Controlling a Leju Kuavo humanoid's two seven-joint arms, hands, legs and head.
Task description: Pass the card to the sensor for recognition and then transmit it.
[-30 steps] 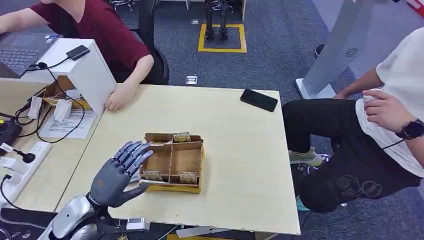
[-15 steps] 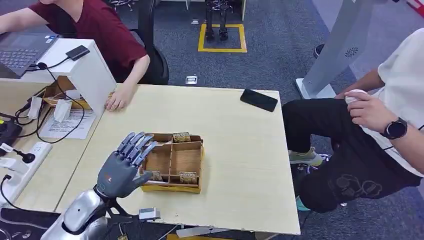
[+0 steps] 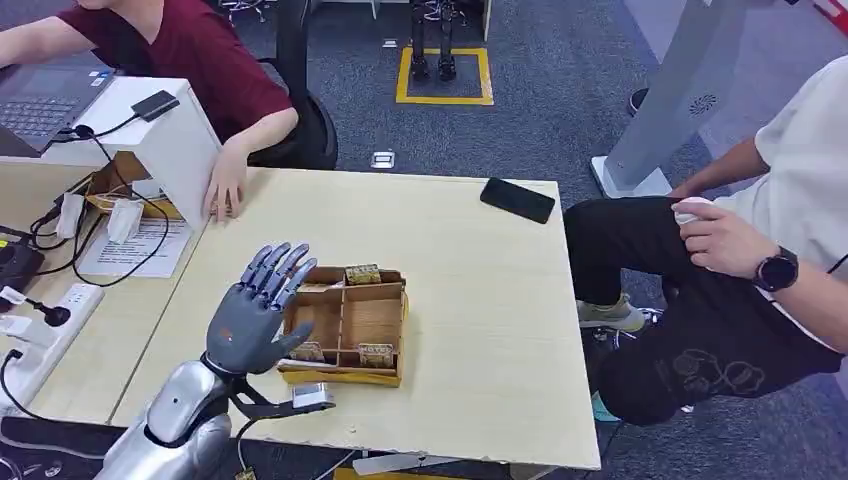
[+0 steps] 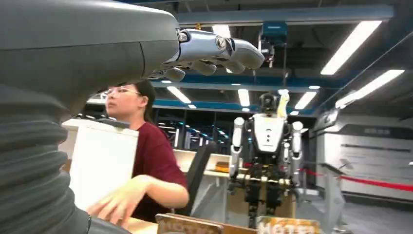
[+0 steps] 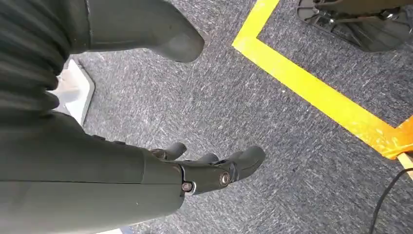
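Left hand (image 3: 252, 318) over the left end of the wooden box (image 3: 345, 325), fingers spread, nothing in them; in the left wrist view (image 4: 214, 51) the fingers extend over the box's standing cards. Cards (image 3: 363, 273) stand upright in the compartments: one at the far wall, two at the near wall. Box sits near the table's (image 3: 480, 300) near edge. Right hand (image 5: 214, 168) hangs above grey carpet with fingers loosely apart, empty. Black phone (image 3: 517, 200) lies far right. White sensor stand (image 3: 165, 140) is at far left, a person's hand (image 3: 225, 190) against it.
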